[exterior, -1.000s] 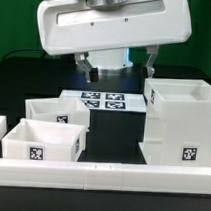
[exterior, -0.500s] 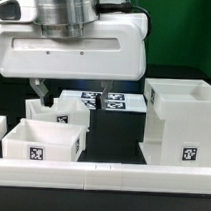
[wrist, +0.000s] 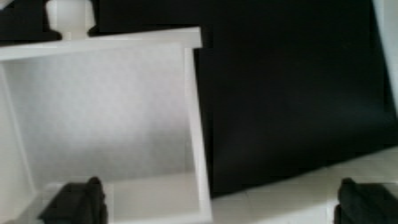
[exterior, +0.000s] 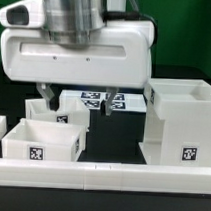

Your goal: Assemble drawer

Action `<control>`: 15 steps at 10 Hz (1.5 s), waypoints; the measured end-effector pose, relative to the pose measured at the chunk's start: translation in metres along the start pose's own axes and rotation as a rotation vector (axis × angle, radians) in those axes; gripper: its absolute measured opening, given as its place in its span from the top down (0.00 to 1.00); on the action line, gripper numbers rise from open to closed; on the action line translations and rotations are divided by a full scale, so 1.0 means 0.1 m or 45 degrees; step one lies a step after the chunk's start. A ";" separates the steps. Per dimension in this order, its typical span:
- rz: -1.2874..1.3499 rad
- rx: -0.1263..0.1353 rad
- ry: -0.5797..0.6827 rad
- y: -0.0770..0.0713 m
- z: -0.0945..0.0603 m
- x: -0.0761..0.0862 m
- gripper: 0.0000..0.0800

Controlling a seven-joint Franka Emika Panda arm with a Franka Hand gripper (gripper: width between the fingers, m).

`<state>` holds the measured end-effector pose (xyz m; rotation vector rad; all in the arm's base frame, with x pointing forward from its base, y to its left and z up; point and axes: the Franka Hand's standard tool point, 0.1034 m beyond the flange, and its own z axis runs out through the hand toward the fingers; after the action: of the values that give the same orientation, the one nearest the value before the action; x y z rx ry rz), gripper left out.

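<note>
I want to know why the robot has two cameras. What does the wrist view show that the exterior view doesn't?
Only the wrist view looks straight down into a tray and shows its knob. Only the exterior view shows the tall box, the marker board and the square tags. Both show a tray, and the open, empty gripper above the black table.

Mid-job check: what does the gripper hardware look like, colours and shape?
The gripper has a wide white boxy body with rounded corners, below a grey metallic cylindrical wrist. Two short dark fingers project from its underside; the wrist view shows them black. I can't make out markings, but a black cable shows by the wrist.
</note>
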<state>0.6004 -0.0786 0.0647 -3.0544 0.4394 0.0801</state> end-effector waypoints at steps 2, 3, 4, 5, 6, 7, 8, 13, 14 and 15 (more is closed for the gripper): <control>-0.065 -0.007 0.021 0.10 0.13 -0.08 0.19; -0.062 -0.005 0.017 0.07 0.11 -0.07 0.19; -0.067 -0.005 0.021 0.07 0.11 -0.06 0.19; -0.067 -0.005 0.020 0.07 0.11 -0.06 0.19; -0.076 -0.007 0.025 0.08 0.13 -0.06 0.19; -0.094 -0.017 0.047 0.11 0.22 -0.10 0.19; -0.091 -0.020 0.034 0.13 0.30 -0.14 0.19; -0.090 -0.035 0.020 0.17 0.56 -0.18 0.19; -0.090 -0.037 0.019 0.18 0.58 -0.19 0.19; -0.089 -0.038 0.019 0.18 0.59 -0.19 0.19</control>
<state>0.5746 -0.0874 0.0057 -3.0978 0.3346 0.0608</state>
